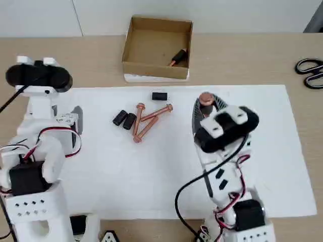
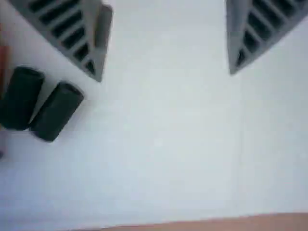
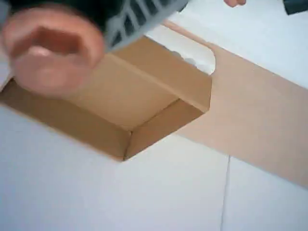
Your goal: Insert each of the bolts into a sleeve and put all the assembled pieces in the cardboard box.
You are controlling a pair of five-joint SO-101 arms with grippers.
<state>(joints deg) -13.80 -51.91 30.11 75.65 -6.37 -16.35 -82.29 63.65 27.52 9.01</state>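
Your right gripper [image 1: 205,103] has its jaws closed on a bolt [image 3: 48,53], copper head up, held above the white sheet [image 1: 277,141] a little short of the cardboard box [image 1: 151,69]. Neither view lets you tell whether a sleeve already sits on its shank. Dark material shows behind the head in the wrist view, but it may be the jaw. The count suggests it is sleeved: one assembled piece [image 1: 177,56] lies in the box, and three loose bolts [image 1: 146,121] and three sleeves remain on the sheet. Of the sleeves, a pair [image 1: 124,119] lies touching side by side on the left arm's side of the bolts, and a single one [image 1: 159,96] lies nearer the box. Judged step: carrying a second assembly to the box. For the next move, bring the bolt over the open top, clear of the near wall, and lower it before you release so it does not bounce out. If the shank proves bare, fit a sleeve first. The left gripper [image 2: 163,70] has its jaws wide apart and empty, and hovers over the sheet just beside the paired sleeves. It is well placed to take one for the following bolt.
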